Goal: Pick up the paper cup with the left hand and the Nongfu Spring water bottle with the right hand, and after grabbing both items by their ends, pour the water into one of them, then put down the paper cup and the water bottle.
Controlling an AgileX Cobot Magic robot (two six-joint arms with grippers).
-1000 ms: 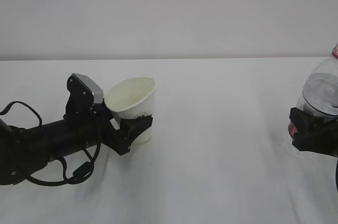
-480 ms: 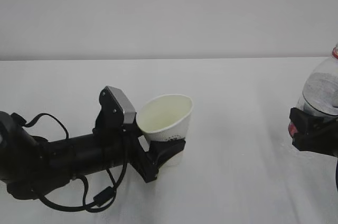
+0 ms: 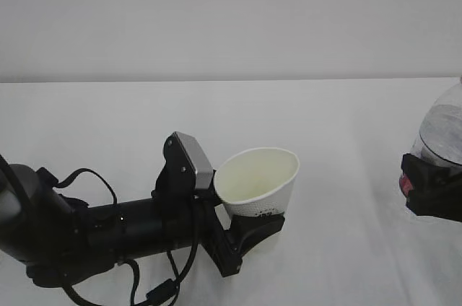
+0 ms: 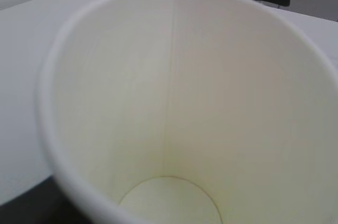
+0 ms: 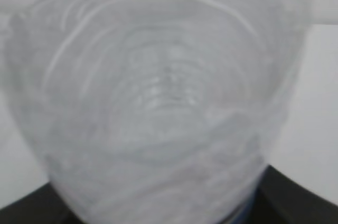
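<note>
The left hand point(image 3: 249, 237) reaches in low from the left of the exterior view, its black arm and looped cables lying close to the white table point(image 3: 339, 125), and its jaws are clamped on the lower part of the paper cup point(image 3: 258, 187). The cup is held off the table — tilted, mouth up and leaning toward the camera — so its pale inside shows, with a line of small dark print just above the jaws on the outer wall. From the left wrist view the cup point(image 4: 174, 108) fills nearly the whole picture: a cream interior, a straight seam running down to a round bottom, and no liquid visible in it. At the far right edge of the exterior view the right hand point(image 3: 433, 194) grips the Nongfu Spring water bottle point(image 3: 442, 129) around its body (a bit of red label shows at the gripper's left side); the top of the bottle is cut off by the frame. The right wrist view shows only blurred, ribbed clear plastic point(image 5: 158, 92) right against the lens. Cup and bottle are well apart.
</note>
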